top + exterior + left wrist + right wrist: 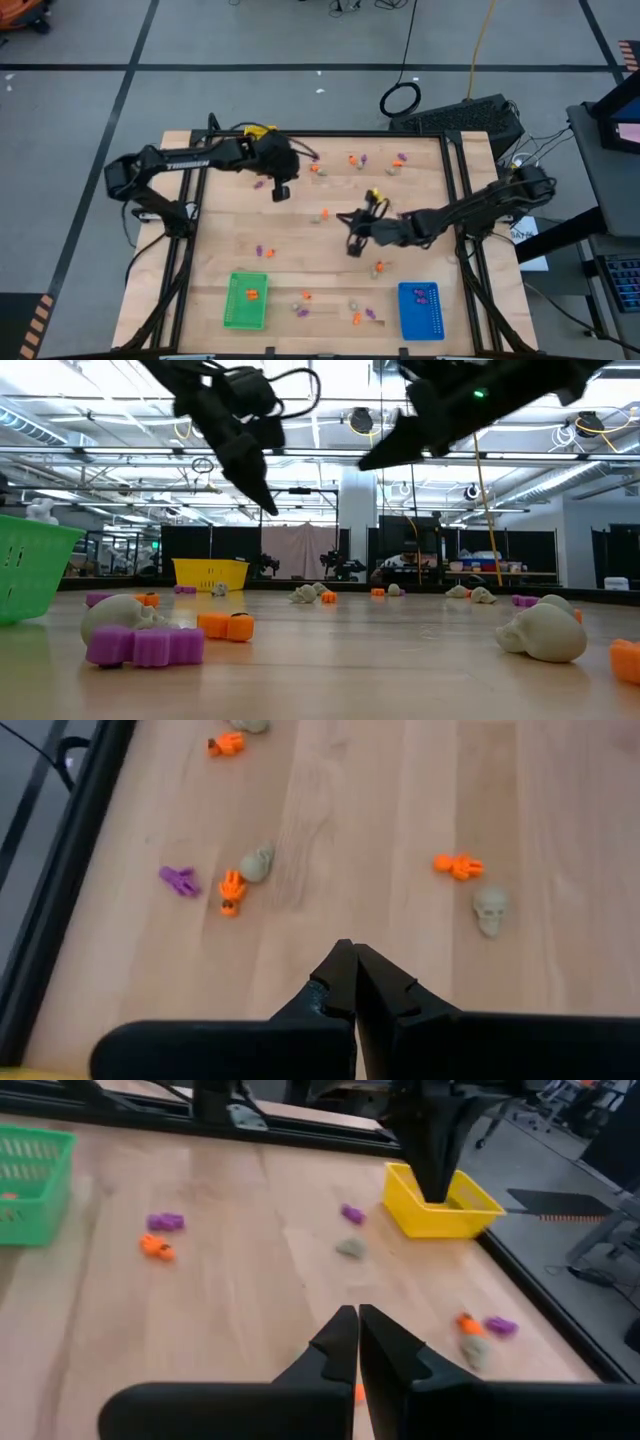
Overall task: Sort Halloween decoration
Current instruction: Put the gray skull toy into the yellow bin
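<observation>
- Overhead, the wooden counter carries the Halloween decoration as tiny orange, purple and beige-grey trinkets, scattered mostly along the far edge and the near edge. The left gripper hangs over the far left part, near the yellow tray. The right gripper is over the middle. A green tray near the front edge holds an orange trinket, and a blue tray holds a purple one.
- From counter height, a beige skull touches a purple piece, with an orange piece just beside them. Another skull lies on the right. Both arms hang above the wood, touching nothing.
- At the left wrist, the fingers are pressed together and empty. Three skulls, orange figures and one purple figure lie on the wood beyond them.
- At the right wrist, the fingers are also pressed together. Beyond them are the yellow tray, part of the green tray and several trinkets.
</observation>
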You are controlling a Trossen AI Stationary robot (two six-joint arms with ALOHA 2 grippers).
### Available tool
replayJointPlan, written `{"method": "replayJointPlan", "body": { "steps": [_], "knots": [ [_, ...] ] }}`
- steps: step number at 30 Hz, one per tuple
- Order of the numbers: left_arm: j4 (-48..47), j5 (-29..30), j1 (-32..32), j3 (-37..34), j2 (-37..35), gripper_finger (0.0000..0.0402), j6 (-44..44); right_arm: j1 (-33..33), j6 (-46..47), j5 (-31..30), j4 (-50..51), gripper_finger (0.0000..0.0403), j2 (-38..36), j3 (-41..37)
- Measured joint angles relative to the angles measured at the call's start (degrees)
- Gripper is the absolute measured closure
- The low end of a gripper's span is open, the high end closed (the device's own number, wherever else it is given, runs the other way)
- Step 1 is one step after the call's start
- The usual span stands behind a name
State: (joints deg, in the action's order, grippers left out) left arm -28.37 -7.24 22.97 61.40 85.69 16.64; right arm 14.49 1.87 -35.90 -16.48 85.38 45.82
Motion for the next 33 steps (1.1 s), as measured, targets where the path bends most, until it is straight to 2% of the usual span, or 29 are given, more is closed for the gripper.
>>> {"method": "replayJointPlan", "body": {
  "steps": [3,9,17,19,26,28,33],
  "knots": [
    [-1.64,-1.02,0.44,3.83,4.61,0.0402,2.78,-1.72,0.07,0.10,0.09,0.0403,-5.03,-4.46],
    [-4.94,-6.99,1.79,10.64,12.98,0.0402,10.57,-6.28,-2.06,0.08,0.08,0.0403,-13.30,-8.88],
    [-5.58,-6.46,2.90,16.18,19.33,0.0401,12.28,-8.92,-5.09,0.18,0.14,0.0403,-15.90,-9.11],
    [-5.55,-6.26,2.94,16.69,20.48,0.0395,12.33,-9.22,-5.13,1.95,-0.03,0.0403,-15.56,-9.11],
    [-3.27,-4.45,3.70,16.72,24.33,0.0314,12.52,-10.30,-7.96,12.91,-0.50,0.0403,-14.61,-9.66],
    [-1.70,-2.76,4.11,16.72,25.18,0.0288,12.58,-10.35,-8.70,13.57,-3.09,0.0403,-14.87,-11.41],
    [1.38,-2.68,5.33,16.72,26.30,0.0240,14.12,-10.35,-8.69,13.57,-13.08,0.0403,-16.69,-18.67]
  ]
}}
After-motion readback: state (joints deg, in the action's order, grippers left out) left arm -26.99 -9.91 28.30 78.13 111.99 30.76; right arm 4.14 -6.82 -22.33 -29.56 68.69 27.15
